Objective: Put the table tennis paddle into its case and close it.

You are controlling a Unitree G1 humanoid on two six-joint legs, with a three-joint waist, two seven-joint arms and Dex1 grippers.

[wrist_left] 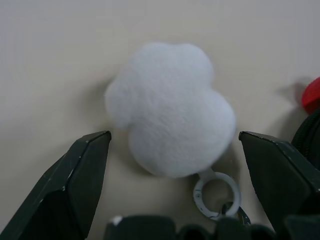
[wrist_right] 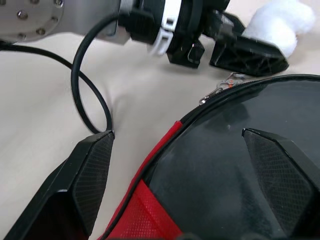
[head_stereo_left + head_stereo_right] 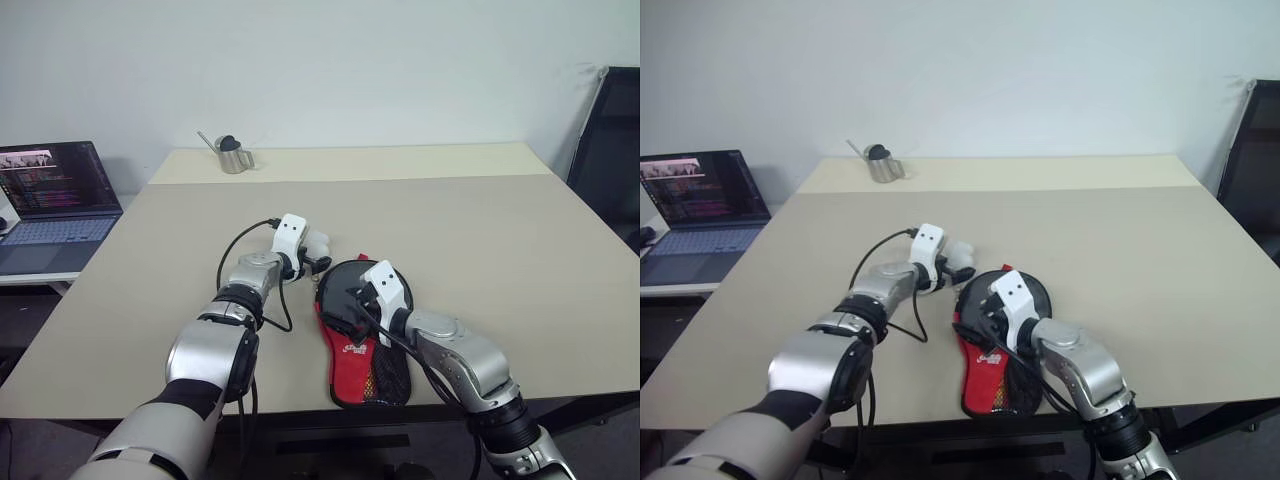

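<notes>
left gripper (image 1: 170, 165): fingers spread wide, holding nothing; the white fluffy pom-pom (image 1: 170, 107) sits on the table (image 3: 480, 220) between them, its pale ring (image 1: 216, 192) near the finger roots.
right gripper (image 2: 180, 170): fingers wide apart, nothing held; one finger over bare table beside the case edge, the other over the dark rounded face.
case (image 3: 365, 340): flat on the table under the right fingers, red lower part and black mesh pocket toward the near table edge, round end toward the left fingers.
zipper pull (image 2: 220, 86): at the case rim, just short of the left fingertips in the right wrist view; looks linked toward the pom-pom, link not fully visible.
table tennis paddle: can't pick it out separately; dark round face under the right fingers could be case or blade, can't tell. No handle seen sticking out.
step (judgement): likely grabbing the pom-pom/pull to run the zipper while the right side steadies the case.
risk 1: soft pom-pom squashes and slips out of the fingers, zipper doesn't move.
risk 2: pulling with the case unpinned drags the whole case across the table.
risk 3: black cable (image 2: 90, 85) lies just beside the right finger and could snag.
</notes>
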